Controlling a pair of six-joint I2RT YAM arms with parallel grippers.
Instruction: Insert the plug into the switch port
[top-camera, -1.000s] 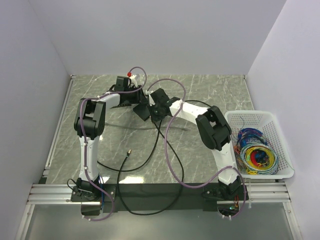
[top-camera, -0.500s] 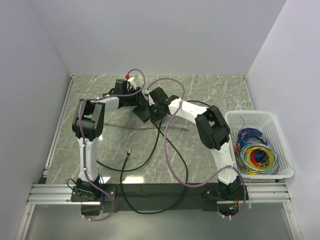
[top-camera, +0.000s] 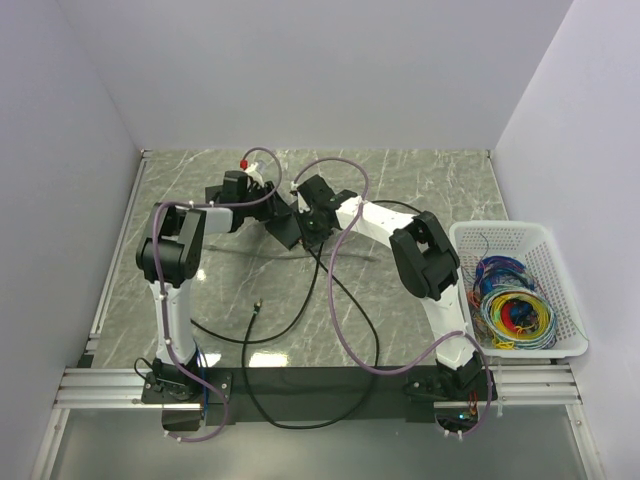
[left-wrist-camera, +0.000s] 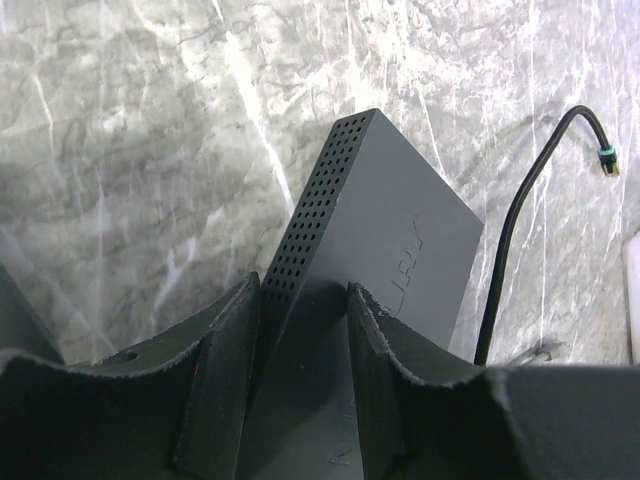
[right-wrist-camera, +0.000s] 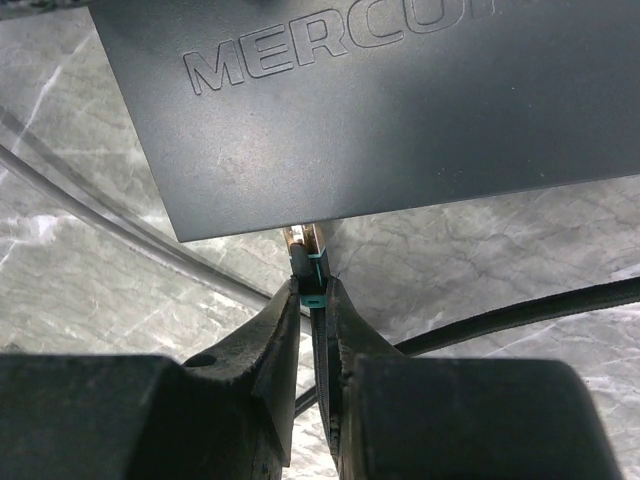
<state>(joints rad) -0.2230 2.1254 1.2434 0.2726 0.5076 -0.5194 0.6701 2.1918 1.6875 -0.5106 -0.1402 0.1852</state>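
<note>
The switch (left-wrist-camera: 390, 235) is a matte black box, held tilted up off the marble with its perforated side showing. My left gripper (left-wrist-camera: 300, 310) is shut on its near end. In the right wrist view the switch (right-wrist-camera: 400, 110) fills the top, lettering facing me. My right gripper (right-wrist-camera: 312, 300) is shut on the plug (right-wrist-camera: 308, 250), a pale gold tip with a teal band on a black cable. The tip touches the switch's lower edge; the sockets are hidden. In the top view both grippers meet at the switch (top-camera: 282, 226) at the table's back middle.
A second black cable end with a green band (left-wrist-camera: 605, 158) lies on the marble in front of the switch. The black cable loops over the table (top-camera: 300, 315), with a loose end (top-camera: 257, 306). Purple hoses (top-camera: 340, 300) hang from both arms. A white basket (top-camera: 500, 232) of coloured wires stands at right.
My left arm has swung a little left and towards the near edge with the switch. My right gripper has barely moved, still holding the plug at the switch's edge.
</note>
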